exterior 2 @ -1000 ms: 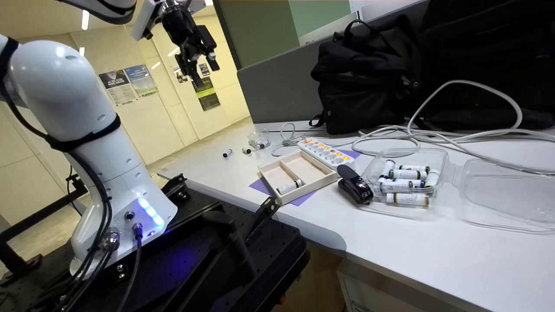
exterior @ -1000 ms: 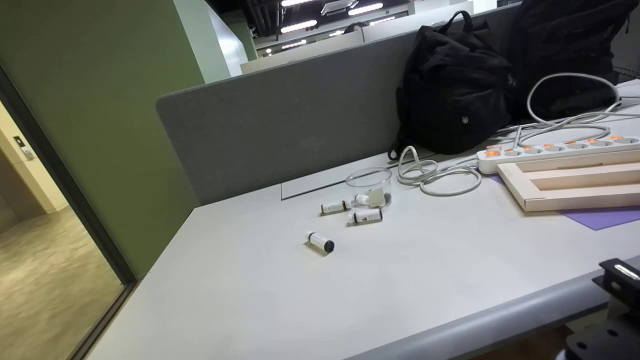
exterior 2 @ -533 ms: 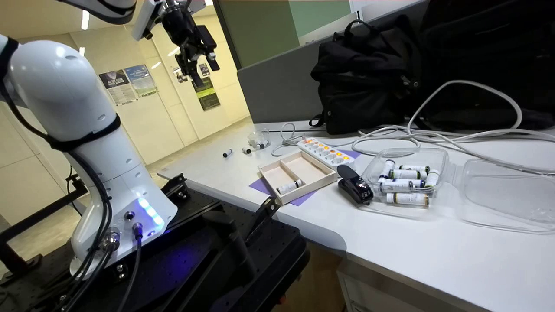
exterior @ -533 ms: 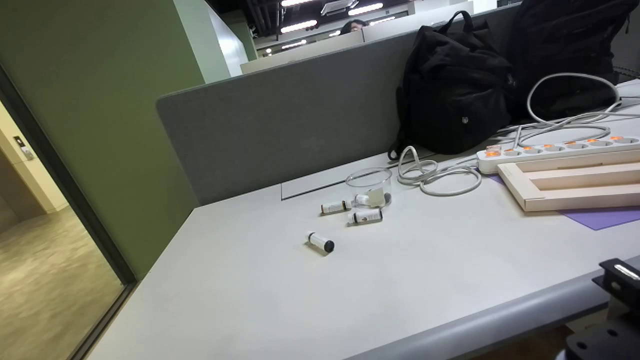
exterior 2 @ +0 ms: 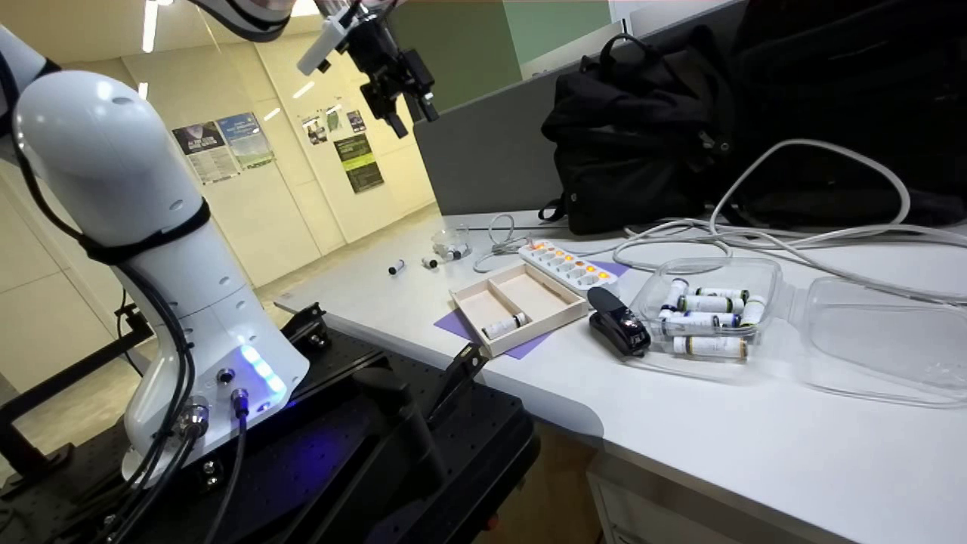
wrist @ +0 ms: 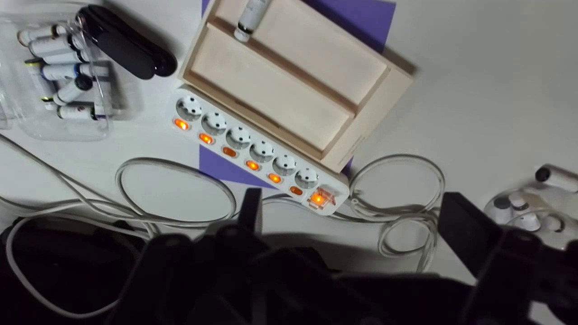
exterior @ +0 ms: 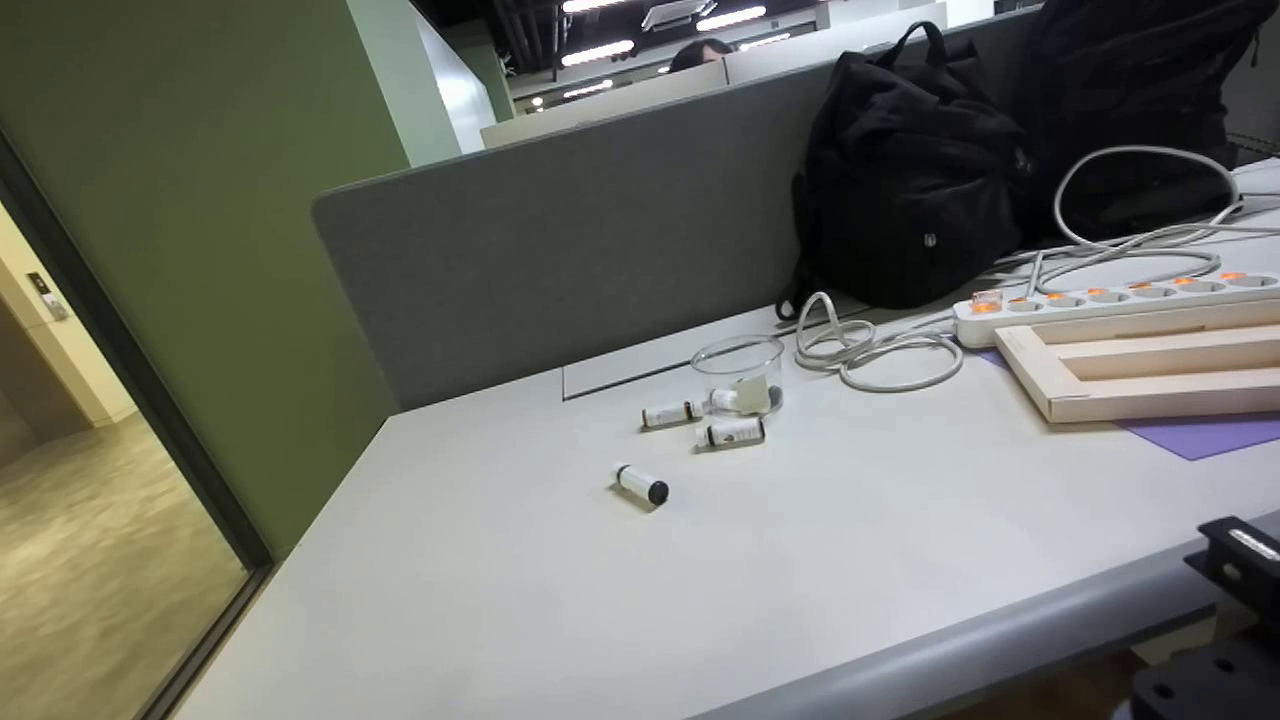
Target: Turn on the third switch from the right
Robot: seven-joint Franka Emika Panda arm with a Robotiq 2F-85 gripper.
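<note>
In an exterior view, the gripper (exterior 2: 416,125) hangs well above the tabletop (exterior 2: 695,431), its jaws spread wide and gripping nothing. In the wrist view, the white power strip (wrist: 250,145) lies alongside a two-compartment wooden tray (wrist: 368,118), with a purple sheet (wrist: 365,20) showing past both; the third switch (wrist: 229,151) on the strip — counted from the end opposite the clear-covered switch (wrist: 318,198) — is unlit, between glowing orange neighbours (wrist: 253,165).
</note>
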